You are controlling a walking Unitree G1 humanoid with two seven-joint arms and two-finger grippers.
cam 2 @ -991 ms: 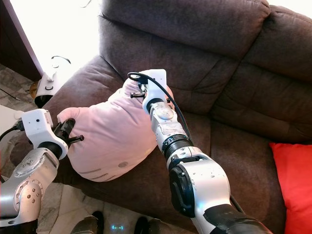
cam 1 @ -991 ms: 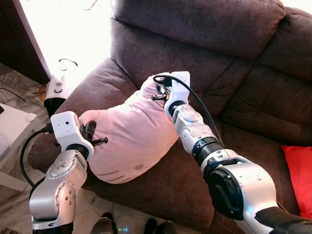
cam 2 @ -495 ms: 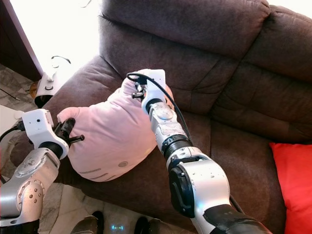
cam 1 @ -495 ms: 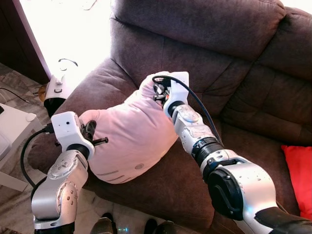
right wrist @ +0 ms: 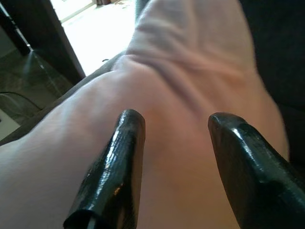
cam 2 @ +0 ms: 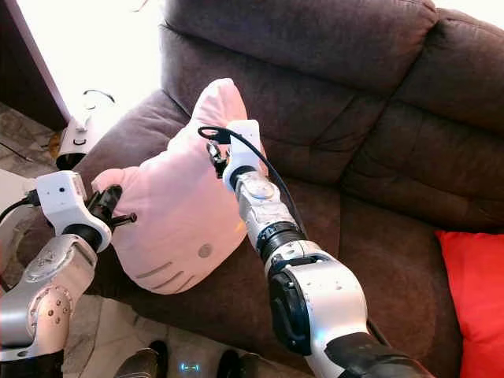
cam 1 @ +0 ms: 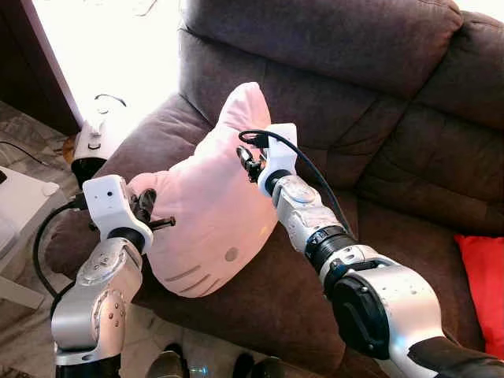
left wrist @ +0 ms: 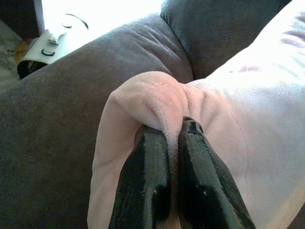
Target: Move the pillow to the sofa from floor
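Softly plush pink pillow (cam 1: 206, 206) on brown sofa (cam 1: 331, 94), left gripper (left wrist: 172, 125) pinching its ear, right gripper (right wrist: 176, 124) spread.

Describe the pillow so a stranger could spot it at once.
Start at the brown sofa and look to its seat by the armrest on the robot's left. The pink pillow stands tilted there, the left gripper pinching its corner; it is pale plush, unlike the red cushion.

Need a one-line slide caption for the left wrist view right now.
Left gripper pinching a corner of the pink pillow above the brown sofa armrest.
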